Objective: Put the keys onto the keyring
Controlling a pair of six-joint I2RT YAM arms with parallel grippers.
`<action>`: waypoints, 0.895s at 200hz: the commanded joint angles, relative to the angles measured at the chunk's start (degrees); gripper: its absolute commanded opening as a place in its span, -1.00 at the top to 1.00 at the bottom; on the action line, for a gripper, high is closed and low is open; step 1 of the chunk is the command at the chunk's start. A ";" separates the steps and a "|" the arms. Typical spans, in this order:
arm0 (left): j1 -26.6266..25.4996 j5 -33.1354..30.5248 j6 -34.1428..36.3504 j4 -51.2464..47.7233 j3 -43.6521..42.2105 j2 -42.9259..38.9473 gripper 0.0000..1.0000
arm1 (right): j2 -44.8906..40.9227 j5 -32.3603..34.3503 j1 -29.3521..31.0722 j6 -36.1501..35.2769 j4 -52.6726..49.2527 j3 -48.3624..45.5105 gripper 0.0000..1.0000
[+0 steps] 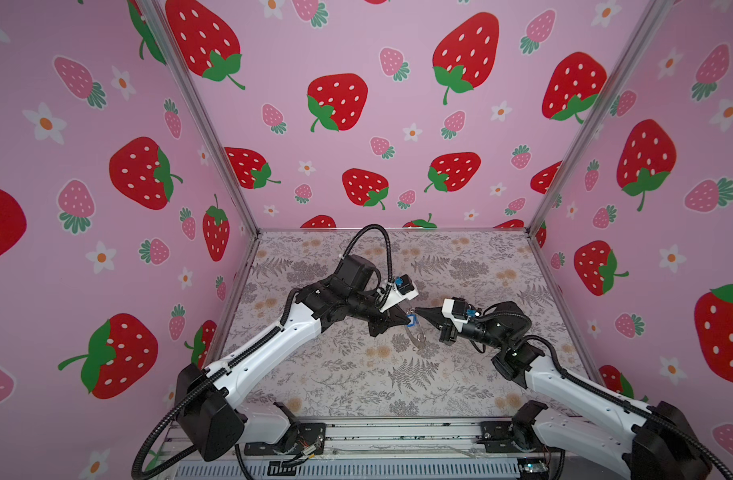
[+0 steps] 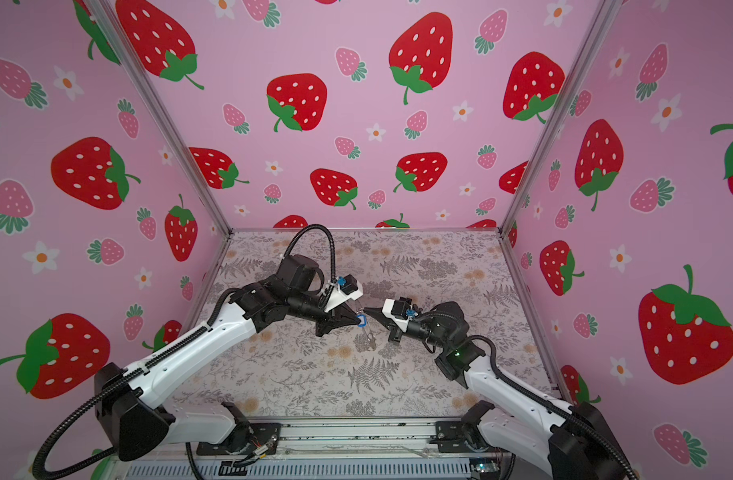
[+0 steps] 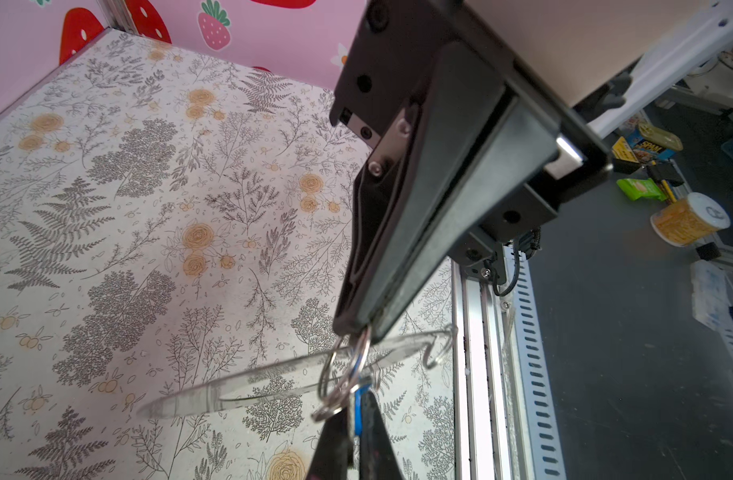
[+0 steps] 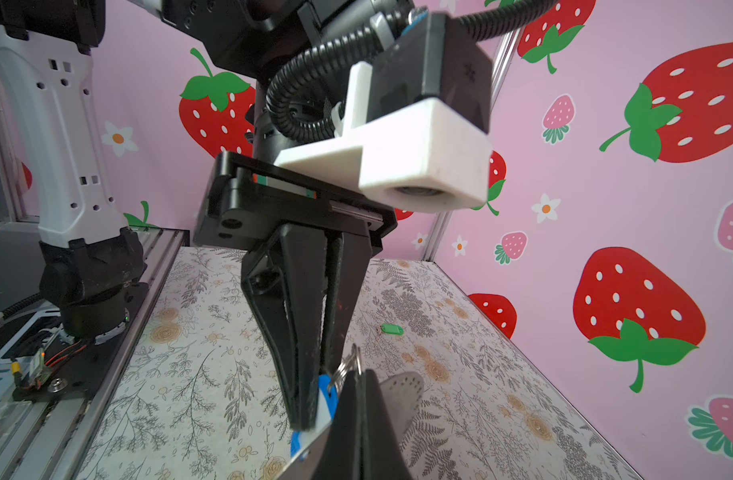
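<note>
Beside the keyring [image 3: 190, 401], left pincer [image 4: 309, 422] is pinching the blue key [image 4: 325, 392], right pincer [image 1: 417, 311] clamping the keyring; threading is likely needing fine alignment.

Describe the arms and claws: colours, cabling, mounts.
Both arms, left arm and right arm, have white shells with black joints and bases. Black corrugated conduit runs along each. The left claw and right claw are black, tapering to points. A white camera mount with a blue connector sits at each wrist.

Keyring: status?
Left claw and right claw both shut, tip to tip. Blue key and keyring held at the tips; who holds what unclear. Green key loose on table, out of the way.
</note>
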 commanded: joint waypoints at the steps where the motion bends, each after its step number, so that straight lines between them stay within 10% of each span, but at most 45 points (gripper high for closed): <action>1: -0.14 3.74 3.19 -4.73 3.02 1.15 1.00 | -1.81 -0.46 -0.31 0.79 4.14 -0.52 1.00; 179: 0.84 12.74 8.88 -16.52 9.76 8.35 1.00 | -2.56 -1.15 -0.45 1.33 5.99 -1.87 1.00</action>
